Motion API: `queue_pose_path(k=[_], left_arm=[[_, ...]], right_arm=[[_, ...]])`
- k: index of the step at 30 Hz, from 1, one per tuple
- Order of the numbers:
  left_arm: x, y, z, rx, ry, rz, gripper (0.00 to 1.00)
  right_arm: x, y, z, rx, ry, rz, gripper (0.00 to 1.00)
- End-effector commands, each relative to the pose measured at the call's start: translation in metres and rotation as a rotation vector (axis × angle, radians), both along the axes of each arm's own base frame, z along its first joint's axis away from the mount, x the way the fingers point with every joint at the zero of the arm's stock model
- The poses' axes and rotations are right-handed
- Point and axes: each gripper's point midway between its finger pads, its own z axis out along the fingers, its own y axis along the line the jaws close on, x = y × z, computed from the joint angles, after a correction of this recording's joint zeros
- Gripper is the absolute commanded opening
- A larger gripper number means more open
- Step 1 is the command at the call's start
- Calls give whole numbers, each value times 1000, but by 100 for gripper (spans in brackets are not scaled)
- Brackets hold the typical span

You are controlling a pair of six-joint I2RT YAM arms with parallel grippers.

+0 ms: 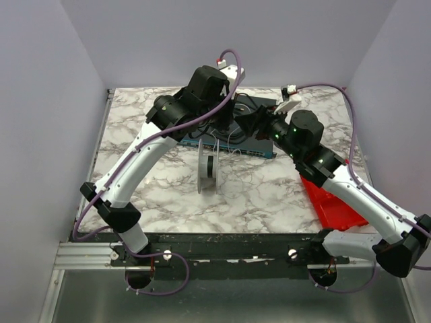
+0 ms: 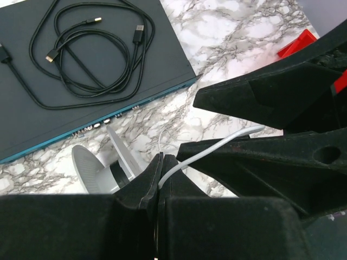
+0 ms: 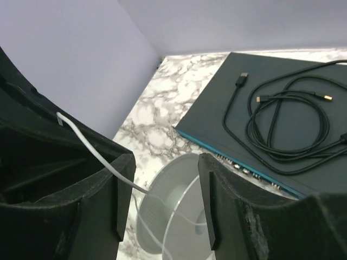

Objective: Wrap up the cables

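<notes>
My left pincer (image 2: 161,165) is clamped on the thin white wire (image 2: 211,147) just above the spool (image 2: 100,172), which stands on the surface (image 2: 244,27). My right pincer (image 3: 162,168) gapes wide nearby. I should keep the tension gentle and feed each turn between the flanges.
</notes>
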Motion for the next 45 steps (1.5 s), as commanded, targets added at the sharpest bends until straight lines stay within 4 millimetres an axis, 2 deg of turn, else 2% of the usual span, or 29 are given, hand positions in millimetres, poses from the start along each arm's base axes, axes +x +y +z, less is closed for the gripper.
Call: queue_pose_path(k=[1,3,5,8,9,11,13,15,17,21,24,27,33,36,39,41,45], left_arm=[[-8,8,5,-8,0,18,0],[-9,8,4,-8,2,21,0],[-9,10,4,-9,5,30,0],[-13,16,5,-17,1,44,7],[-15,19,6,-23,-4,49,8],[-19,25,3,-28,-8,60,12],[-24,31,-1,-41,-17,68,21],[-27,35,-9,-59,-29,72,30],[-31,37,-17,-84,-44,69,33],[-35,42,-30,-109,-52,82,33],[-36,44,-38,-109,-47,93,27],[-39,46,-42,-125,-50,94,25],[-38,56,-33,-203,-141,131,45],[-31,63,-24,-242,-201,186,48],[-26,60,-14,-289,-244,195,49],[-21,58,-12,-308,-259,208,52],[-15,43,-6,-353,-296,171,56]], right_arm=[[12,-3,31,62,-93,-134,55],[11,4,34,63,-99,-130,46],[13,5,31,52,-87,-159,26],[23,-7,23,19,-51,-249,3],[26,-13,15,-14,-27,-286,1],[30,-21,8,-69,-7,-333,1],[34,-23,-1,-128,15,-354,1],[32,-18,-6,-166,26,-318,0],[27,-10,-9,-167,35,-258,1],[21,2,-19,-190,62,-187,1],[19,9,-26,-215,79,-159,1],[14,14,-25,-226,85,-136,1],[-3,31,-12,-255,68,-16,1],[-9,34,-11,-293,70,29,1],[-14,37,-12,-313,78,57,1],[-18,41,-10,-312,77,81,1],[-20,41,-3,-303,71,78,1]])
